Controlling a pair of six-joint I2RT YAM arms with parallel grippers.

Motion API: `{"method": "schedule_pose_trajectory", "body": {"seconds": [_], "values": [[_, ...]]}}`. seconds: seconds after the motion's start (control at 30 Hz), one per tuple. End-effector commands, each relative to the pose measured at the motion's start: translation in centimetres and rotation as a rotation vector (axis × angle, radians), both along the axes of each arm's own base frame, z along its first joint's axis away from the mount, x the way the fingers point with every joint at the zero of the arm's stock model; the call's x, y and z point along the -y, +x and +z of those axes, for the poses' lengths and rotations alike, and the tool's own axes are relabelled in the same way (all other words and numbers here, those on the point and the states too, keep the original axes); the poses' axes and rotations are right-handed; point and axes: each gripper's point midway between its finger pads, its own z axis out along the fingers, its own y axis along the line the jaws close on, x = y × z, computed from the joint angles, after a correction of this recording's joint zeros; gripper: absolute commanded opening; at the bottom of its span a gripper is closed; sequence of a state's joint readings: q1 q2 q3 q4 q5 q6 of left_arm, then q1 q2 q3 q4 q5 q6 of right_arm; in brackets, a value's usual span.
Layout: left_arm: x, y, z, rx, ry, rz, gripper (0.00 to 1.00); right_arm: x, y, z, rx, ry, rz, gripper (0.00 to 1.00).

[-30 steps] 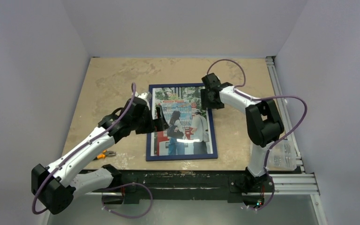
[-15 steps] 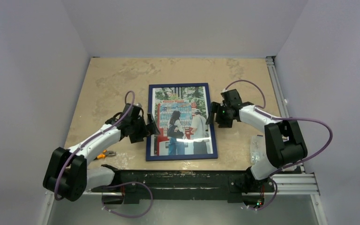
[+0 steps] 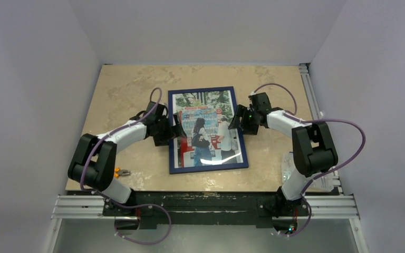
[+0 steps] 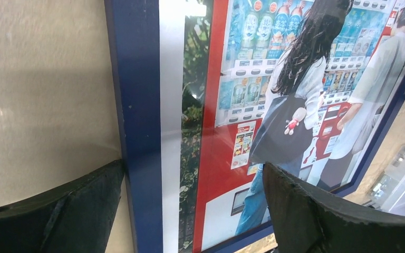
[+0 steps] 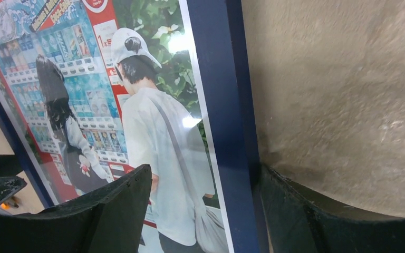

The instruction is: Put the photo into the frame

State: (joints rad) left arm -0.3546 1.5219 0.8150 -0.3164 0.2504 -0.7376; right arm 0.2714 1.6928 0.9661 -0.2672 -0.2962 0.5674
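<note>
Frame point(image 3: 209, 168) lies flat, blue face up, mid-surface point(image 3: 126, 89), with the photo point(image 3: 206, 132) showing through the clear pane, so it looks seated already. Left jaws are open and straddle the left long rail about mid-length, one finger over the surface, one over the pane. Right jaws are also apart and do the same on the right rail, not pinching it. Handling guess: stiff, fairly light, thin rails. The glare on the pane suggests it is slick and probably fragile, so hold it by the rails only, both long sides together, to avoid twisting it. The rails sit low on the surface, leaving little room for a finger underneath. Writing: vending-machine labels and a red round badge are visible, but nothing is legible and no brand can be read.
</note>
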Motion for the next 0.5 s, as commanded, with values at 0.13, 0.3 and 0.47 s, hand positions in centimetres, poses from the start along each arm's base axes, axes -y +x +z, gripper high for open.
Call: {"method": "schedule_pose_trajectory", "body": {"seconds": [0.13,0.3,0.47], "values": [[3.5,4.1,3.3,0.132,-0.101,-0.088,0.99,-2.2,-0.2,1.3,-0.004,0.075,0.046,0.72],[2.6,4.2,3.3,0.127,-0.051,-0.078,0.99,-1.6,-0.2,1.7,0.008,0.047,0.032,0.73],[-2.0,3.6,6.2,0.234,0.129,0.043,1.00,0.3,0.6,4.7,0.108,-0.049,-0.004,0.80]]}}
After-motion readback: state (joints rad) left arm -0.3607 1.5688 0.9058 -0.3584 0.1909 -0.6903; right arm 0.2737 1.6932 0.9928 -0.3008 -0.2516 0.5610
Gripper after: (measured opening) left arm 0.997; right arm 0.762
